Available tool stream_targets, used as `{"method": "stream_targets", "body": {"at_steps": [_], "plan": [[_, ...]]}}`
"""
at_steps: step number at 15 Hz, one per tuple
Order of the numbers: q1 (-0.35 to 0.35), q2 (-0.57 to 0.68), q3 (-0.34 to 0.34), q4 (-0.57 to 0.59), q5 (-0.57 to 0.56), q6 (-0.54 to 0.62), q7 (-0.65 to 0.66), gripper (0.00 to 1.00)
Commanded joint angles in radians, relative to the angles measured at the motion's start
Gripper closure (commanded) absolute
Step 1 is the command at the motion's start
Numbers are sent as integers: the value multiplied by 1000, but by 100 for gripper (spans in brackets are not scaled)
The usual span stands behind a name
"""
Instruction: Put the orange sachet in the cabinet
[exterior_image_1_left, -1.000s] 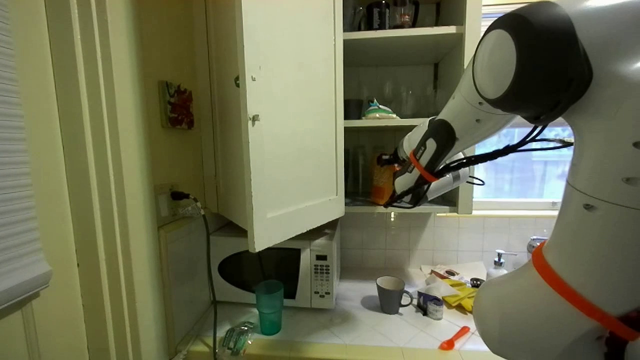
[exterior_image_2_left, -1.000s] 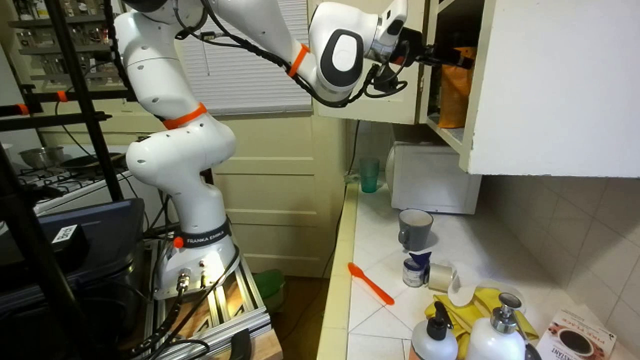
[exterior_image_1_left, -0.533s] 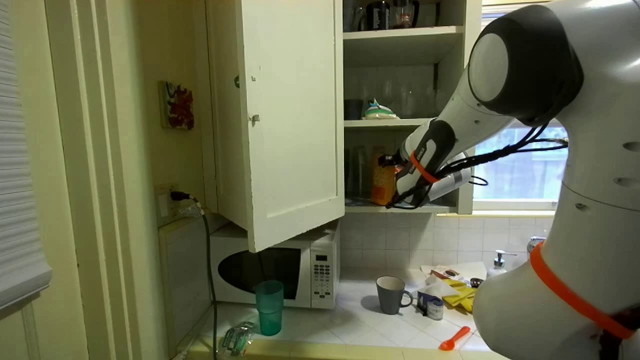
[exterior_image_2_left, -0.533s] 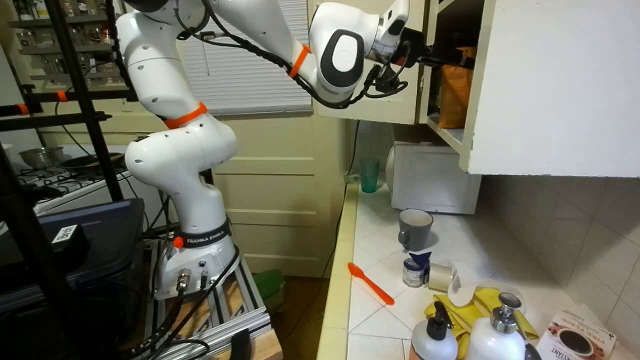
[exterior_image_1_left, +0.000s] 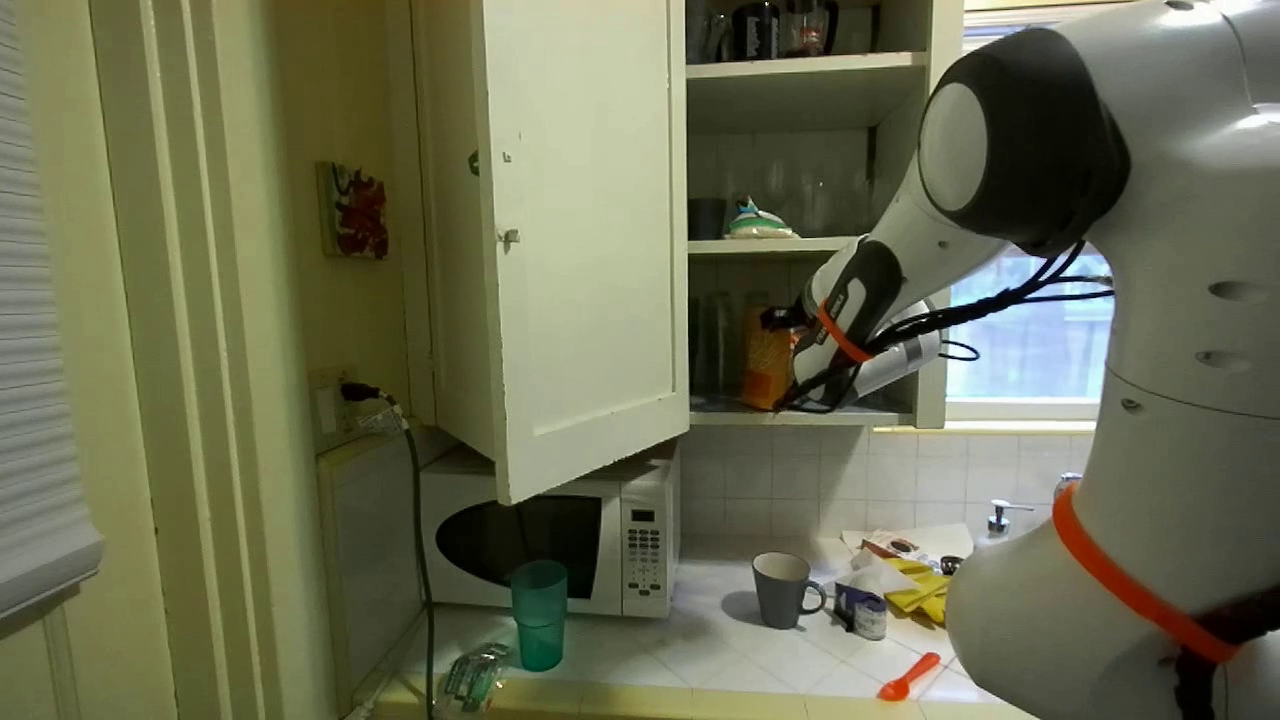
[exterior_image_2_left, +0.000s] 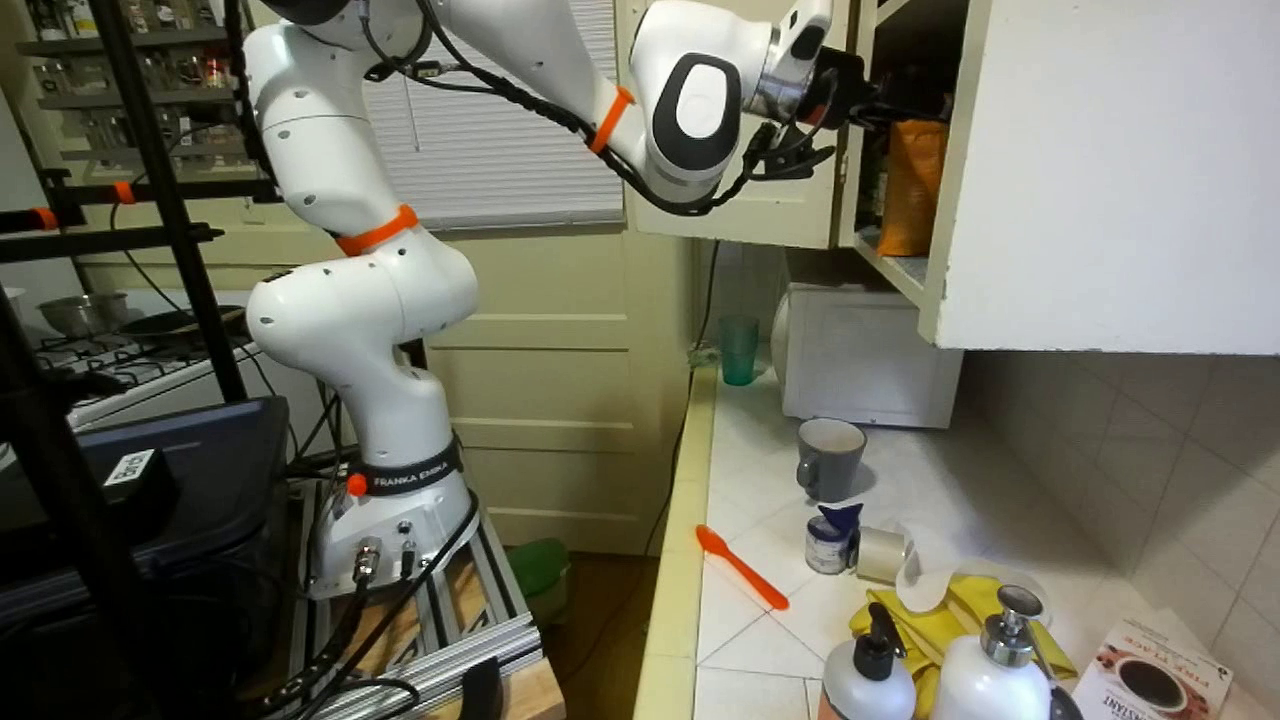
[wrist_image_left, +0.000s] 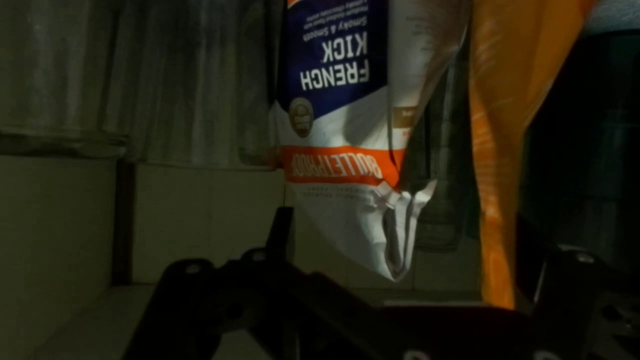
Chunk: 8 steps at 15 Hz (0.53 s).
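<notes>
Likely at release step: see orange sachet (exterior_image_2_left: 912, 190) upright on bottom shelf (exterior_image_1_left: 730, 418) of white cabinet (exterior_image_2_left: 1110, 180), 2-to-3 o'clock in wrist view, plus end effector (wrist_image_left: 404, 220) spread apart. Next: back out, clear of it and Bulletproof bag (wrist_image_left: 335, 120).

Wrist view: orange sachet (wrist_image_left: 502, 130) and white printed bag (wrist_image_left: 345, 115) both cut off by the top edge, bag's smallest print illegible; in an exterior view, arm (exterior_image_1_left: 1150, 260) hides part of the sachet.
</notes>
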Motion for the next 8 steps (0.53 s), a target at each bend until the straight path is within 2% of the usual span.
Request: {"method": "stream_targets", "body": {"at_steps": [1,8], "plan": [[-89,51,94,36,42,37,-61,0],[-193,116,222,73,68,79,-141,0]]}}
